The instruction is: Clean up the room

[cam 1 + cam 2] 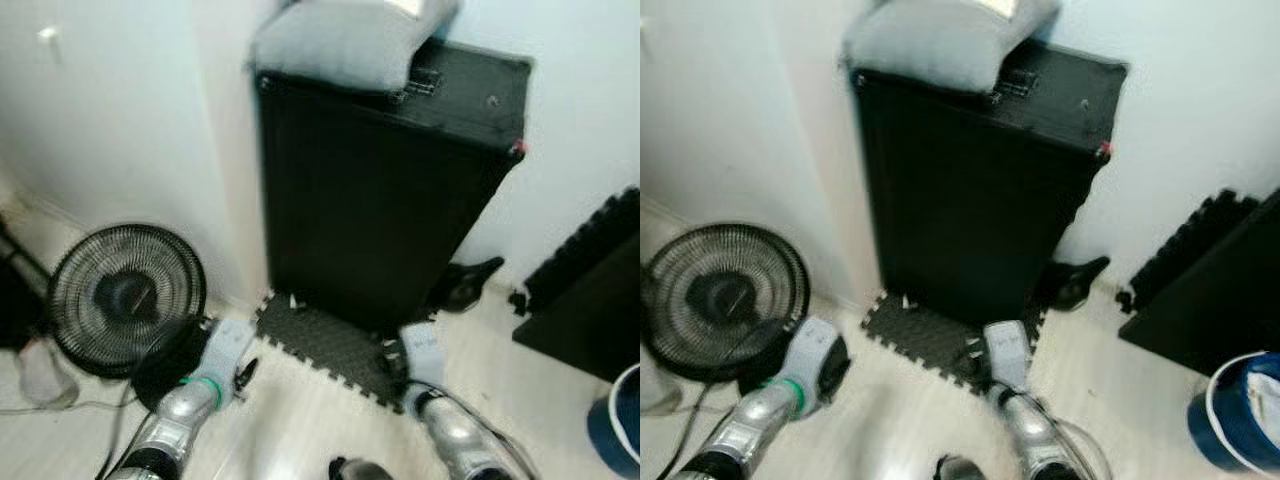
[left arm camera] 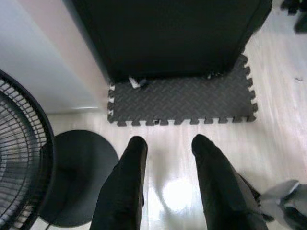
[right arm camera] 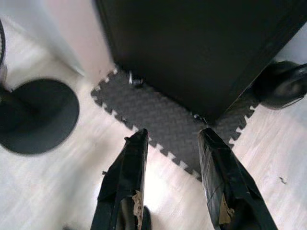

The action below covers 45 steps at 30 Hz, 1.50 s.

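Your left tool (image 2: 165,148) and right tool (image 3: 172,141) both hang released and empty over the pale floor (image 1: 300,420). Just ahead, a dark foam mat (image 2: 182,100) lies under a tall black cabinet (image 1: 380,200). Step forward carelessly and you may clip the floor fan (image 1: 125,295) beside your left arm.

I can read no text, label, brand or number here. The black cabinet (image 1: 380,190), the floor fan (image 1: 125,295) and the blue bucket (image 1: 1240,420) all show plain faces, too blurred for any lettering.
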### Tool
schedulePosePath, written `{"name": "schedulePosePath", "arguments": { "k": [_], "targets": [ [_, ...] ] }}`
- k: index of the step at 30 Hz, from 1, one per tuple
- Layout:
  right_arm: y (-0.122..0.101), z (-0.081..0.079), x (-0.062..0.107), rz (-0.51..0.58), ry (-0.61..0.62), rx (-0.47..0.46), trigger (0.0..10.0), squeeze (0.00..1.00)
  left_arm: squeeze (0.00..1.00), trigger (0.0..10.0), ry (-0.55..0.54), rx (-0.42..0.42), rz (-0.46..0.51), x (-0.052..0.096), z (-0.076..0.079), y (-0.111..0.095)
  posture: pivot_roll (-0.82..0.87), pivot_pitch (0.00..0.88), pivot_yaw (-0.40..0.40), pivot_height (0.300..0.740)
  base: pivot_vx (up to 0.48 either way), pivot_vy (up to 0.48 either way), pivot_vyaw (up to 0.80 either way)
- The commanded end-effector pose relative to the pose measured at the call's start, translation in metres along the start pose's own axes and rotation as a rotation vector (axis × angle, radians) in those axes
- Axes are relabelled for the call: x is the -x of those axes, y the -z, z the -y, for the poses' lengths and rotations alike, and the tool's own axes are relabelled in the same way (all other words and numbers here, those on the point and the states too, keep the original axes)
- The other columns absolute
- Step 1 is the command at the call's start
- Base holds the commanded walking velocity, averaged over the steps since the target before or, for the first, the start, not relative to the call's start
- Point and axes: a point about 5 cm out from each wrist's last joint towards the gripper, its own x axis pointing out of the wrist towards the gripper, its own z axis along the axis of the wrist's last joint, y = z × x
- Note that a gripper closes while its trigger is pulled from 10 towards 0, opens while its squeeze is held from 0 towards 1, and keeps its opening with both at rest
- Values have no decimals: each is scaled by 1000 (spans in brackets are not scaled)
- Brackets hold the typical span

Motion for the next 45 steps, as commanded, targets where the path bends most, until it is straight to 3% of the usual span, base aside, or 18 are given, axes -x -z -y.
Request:
{"name": "schedulePosePath", "arguments": {
  "k": [1,45],
  "targets": [
    [13,-5,5,-43,-6,-16,10000,0,0,10000,0,13,-47,3,3,12,-78,82,55,740,0,0,-750],
    [16,-4,6,-60,6,-30,10000,0,0,10000,-22,1,-79,3,2,15,-78,80,60,740,0,0,-760]
  ]
}}
